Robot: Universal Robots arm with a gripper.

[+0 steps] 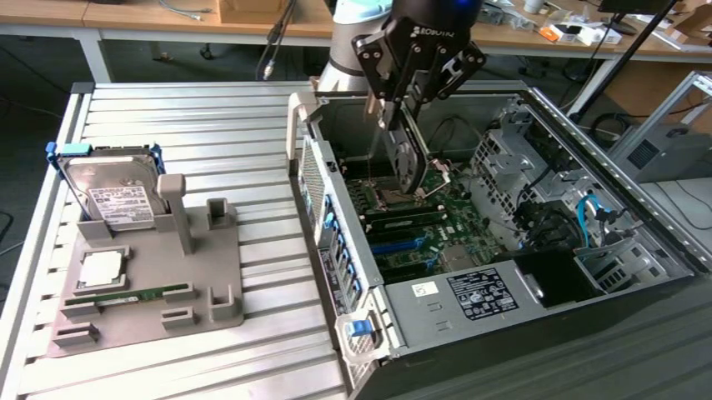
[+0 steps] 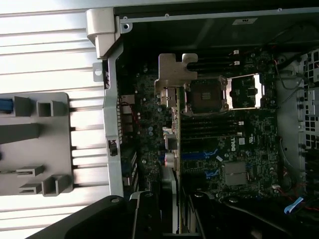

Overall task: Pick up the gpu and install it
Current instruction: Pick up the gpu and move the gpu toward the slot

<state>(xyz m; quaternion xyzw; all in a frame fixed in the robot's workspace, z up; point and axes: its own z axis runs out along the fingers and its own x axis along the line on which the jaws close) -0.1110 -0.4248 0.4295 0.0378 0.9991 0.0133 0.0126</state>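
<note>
Already the pickup is done: the gripper's (image 1: 403,107) fingers are clamped on the gpu (image 1: 408,162), which hangs upright over the motherboard (image 1: 445,229) inside the open computer case (image 1: 434,329). It looks not yet seated in a slot.

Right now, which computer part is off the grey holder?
The gpu, in the gripper over the case; hard drive and memory stick sit in the holder.

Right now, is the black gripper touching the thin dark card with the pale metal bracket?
Touching. The exterior view shows the gripper pinching the card by its top edge.
</note>
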